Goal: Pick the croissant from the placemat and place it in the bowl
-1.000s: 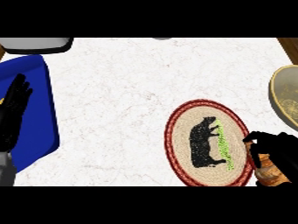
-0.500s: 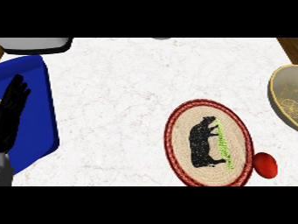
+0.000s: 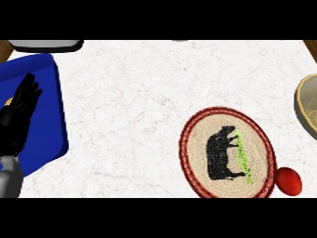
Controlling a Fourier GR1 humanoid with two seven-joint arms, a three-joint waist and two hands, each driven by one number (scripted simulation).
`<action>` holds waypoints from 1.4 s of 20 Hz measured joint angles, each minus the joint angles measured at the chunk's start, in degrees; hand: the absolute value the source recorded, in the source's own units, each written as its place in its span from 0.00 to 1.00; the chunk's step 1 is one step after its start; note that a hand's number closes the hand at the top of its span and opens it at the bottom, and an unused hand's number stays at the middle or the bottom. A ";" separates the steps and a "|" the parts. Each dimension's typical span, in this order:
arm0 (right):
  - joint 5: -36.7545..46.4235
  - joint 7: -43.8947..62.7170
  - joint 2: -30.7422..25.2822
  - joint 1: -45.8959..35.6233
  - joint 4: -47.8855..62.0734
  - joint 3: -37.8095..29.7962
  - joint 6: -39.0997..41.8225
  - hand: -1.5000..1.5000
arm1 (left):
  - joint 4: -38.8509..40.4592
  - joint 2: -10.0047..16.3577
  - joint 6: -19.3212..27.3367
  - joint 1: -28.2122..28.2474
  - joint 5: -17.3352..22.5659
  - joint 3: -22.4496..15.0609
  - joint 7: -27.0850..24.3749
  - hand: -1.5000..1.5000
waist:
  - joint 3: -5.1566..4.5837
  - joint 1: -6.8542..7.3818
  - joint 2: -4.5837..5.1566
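The round woven placemat (image 3: 228,152) with a red rim and a black animal figure lies at the lower right of the white counter; nothing rests on it. No croissant shows anywhere in the head view. The tan bowl (image 3: 316,111) sits at the right edge, partly cut off. My left hand (image 3: 13,118) stays open at the left, fingers up, over the blue tray. My right hand is out of the picture.
A blue tray (image 3: 48,107) lies along the left side under my left hand. A small red object (image 3: 289,181) sits just right of the placemat near the counter's front edge. A grey-white container (image 3: 45,45) is at the top left corner.
One second ago my right hand was at the lower right, curled round an orange-brown thing; it has since left the view. The red object beside the placemat became visible.
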 measured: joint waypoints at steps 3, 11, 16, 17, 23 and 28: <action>2.09 -3.41 -0.40 -5.02 9.12 1.94 -0.91 1.00 | 1.50 -0.14 -0.25 -1.20 -0.36 0.11 -0.75 0.50 | 0.01 0.41 0.15; 9.25 -12.71 -0.24 -20.07 34.01 8.07 -5.43 1.00 | 2.72 -0.87 -0.65 -1.72 -1.09 0.11 -1.57 0.50 | 0.05 1.03 0.27; 14.11 -19.77 0.40 -29.13 50.26 10.51 -9.99 1.00 | 2.50 -0.98 -0.66 -2.86 -1.55 0.11 -0.84 0.50 | 0.07 1.34 0.36; 16.72 -19.19 -0.50 -28.76 51.14 12.01 -10.92 1.00 | 2.32 -1.16 -0.71 -2.69 -1.60 -0.10 -1.16 0.50 | 0.04 1.58 0.47; 23.15 -18.96 -2.19 -33.60 66.62 15.35 -10.49 0.00 | 2.61 -1.81 -0.90 -2.62 -2.08 -0.83 -1.97 0.50 | 0.14 2.42 0.81; 24.03 -27.08 -3.29 -37.82 77.09 15.79 -6.92 0.00 | 3.30 -2.33 -0.25 -3.90 -2.59 -0.90 -1.75 0.50 | 0.22 2.41 0.91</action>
